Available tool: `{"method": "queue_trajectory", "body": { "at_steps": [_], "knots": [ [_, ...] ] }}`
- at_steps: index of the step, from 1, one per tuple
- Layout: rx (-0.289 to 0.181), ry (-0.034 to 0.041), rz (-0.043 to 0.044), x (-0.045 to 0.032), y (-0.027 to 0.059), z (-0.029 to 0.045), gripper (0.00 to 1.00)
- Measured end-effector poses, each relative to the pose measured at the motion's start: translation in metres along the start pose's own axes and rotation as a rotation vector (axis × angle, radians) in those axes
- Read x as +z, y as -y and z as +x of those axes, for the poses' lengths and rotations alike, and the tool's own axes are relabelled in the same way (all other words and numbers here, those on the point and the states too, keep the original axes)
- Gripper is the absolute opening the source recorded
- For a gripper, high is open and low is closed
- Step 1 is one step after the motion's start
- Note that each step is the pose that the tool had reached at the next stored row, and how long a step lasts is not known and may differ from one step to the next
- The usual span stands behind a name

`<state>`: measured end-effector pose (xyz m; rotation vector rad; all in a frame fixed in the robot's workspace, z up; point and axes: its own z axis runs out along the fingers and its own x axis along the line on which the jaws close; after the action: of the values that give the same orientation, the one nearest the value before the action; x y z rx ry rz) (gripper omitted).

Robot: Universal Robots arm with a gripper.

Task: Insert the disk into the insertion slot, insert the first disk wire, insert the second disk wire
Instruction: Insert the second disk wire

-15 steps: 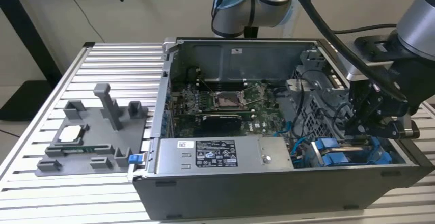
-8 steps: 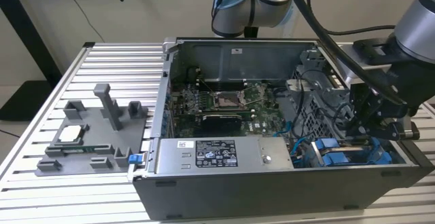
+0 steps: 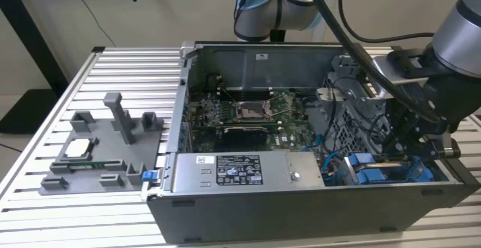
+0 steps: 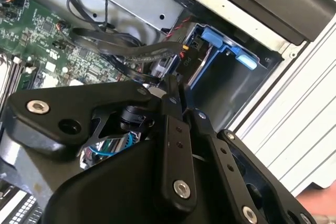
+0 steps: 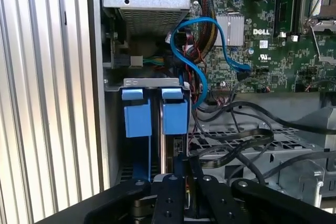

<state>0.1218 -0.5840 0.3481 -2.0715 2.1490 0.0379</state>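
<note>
Tool (image 5: 185, 182) lowered over the insertion slot (image 3: 387, 169), fingers nearly closed; whether pinching a wire, cannot tell. Disk (image 5: 175, 114) seated in that slot, at four o'clock in the case (image 3: 301, 214). Best pressed squarely, without tilt.

A slatted metal table (image 3: 105, 73) (ribbed aluminium) bears an open computer case (image 3: 301, 208) and a grey fixture tray (image 3: 98, 152).

Disk (image 5: 175, 116) in blue carrier, seated on edge inside grey insertion slot (image 5: 113, 129).
</note>
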Motion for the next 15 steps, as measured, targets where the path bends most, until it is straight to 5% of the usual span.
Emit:
{"method": "queue_trajectory", "body": {
  "at_steps": [15],
  "knots": [
    [0.002,-0.0001,0.0002,0.0069,0.004,0.0007,0.0]
  ]
}}
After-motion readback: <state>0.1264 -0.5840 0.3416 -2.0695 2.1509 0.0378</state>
